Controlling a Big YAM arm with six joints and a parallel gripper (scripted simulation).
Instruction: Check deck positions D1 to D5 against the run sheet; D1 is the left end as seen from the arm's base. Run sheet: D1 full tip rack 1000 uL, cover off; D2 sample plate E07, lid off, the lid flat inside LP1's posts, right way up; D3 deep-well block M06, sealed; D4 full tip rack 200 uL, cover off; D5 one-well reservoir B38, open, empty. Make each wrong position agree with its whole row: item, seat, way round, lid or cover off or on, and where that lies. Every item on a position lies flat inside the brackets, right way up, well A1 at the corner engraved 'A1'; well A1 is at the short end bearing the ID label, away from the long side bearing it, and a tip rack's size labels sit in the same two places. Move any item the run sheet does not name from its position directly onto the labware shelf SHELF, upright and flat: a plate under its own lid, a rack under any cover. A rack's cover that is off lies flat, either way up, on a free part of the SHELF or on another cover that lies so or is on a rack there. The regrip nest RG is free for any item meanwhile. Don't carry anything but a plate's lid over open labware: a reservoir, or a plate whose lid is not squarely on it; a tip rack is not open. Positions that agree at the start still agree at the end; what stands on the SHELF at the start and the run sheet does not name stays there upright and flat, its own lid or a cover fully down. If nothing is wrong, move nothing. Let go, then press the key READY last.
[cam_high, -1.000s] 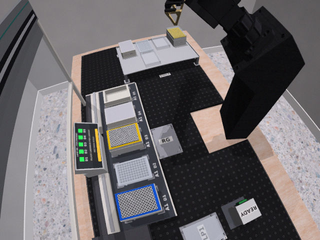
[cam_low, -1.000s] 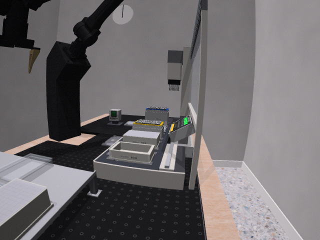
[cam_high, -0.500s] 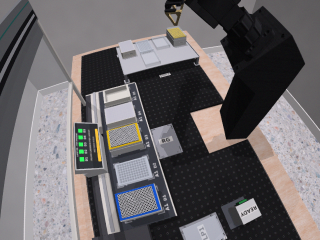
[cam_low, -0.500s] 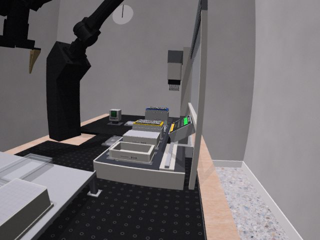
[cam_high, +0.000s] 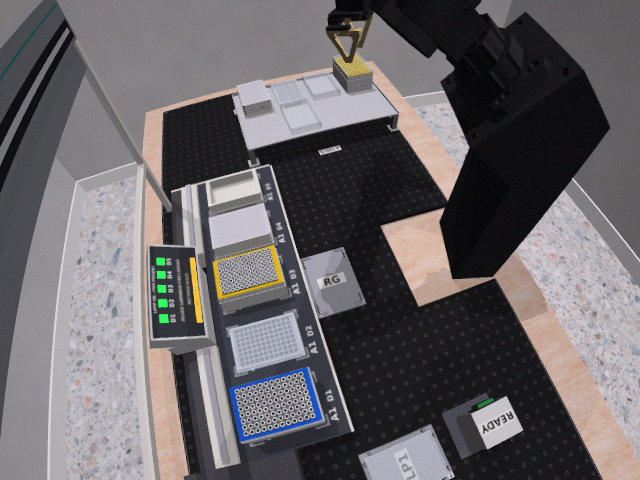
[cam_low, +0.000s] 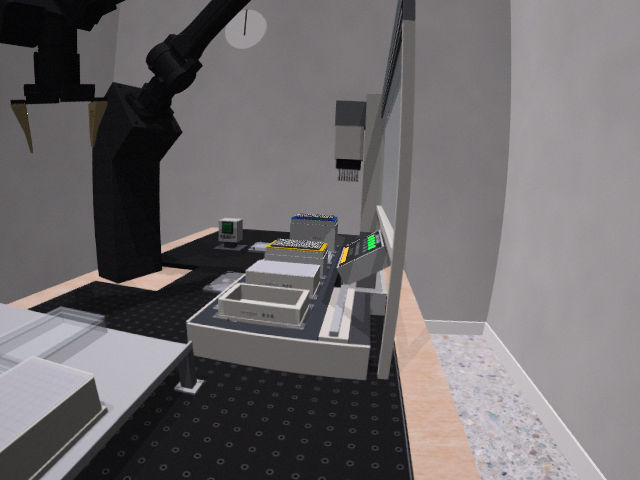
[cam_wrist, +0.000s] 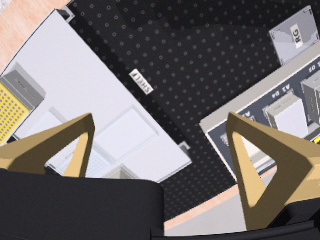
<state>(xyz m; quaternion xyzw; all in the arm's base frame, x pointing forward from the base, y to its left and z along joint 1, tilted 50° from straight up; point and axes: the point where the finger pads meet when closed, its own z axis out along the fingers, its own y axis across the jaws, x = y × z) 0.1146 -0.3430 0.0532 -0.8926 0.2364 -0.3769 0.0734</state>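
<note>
My claw (cam_high: 349, 37), fully spread and holding nothing, above the front edge of the SHELF (cam_high: 356, 111).

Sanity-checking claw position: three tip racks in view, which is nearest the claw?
The all-yellow rack on the shelf, off to the left of the open claw. The yellow-rimmed rack and blue-rimmed rack sit on the deck, far off.

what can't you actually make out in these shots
- ID labels on the deck items: too small in the top view; only the reservoir's print shows in the exterior view, blurred.
- LP1: cut by the top view's bottom edge.
- Sample plate at D2: hidden behind taller labware in the exterior view.
</note>
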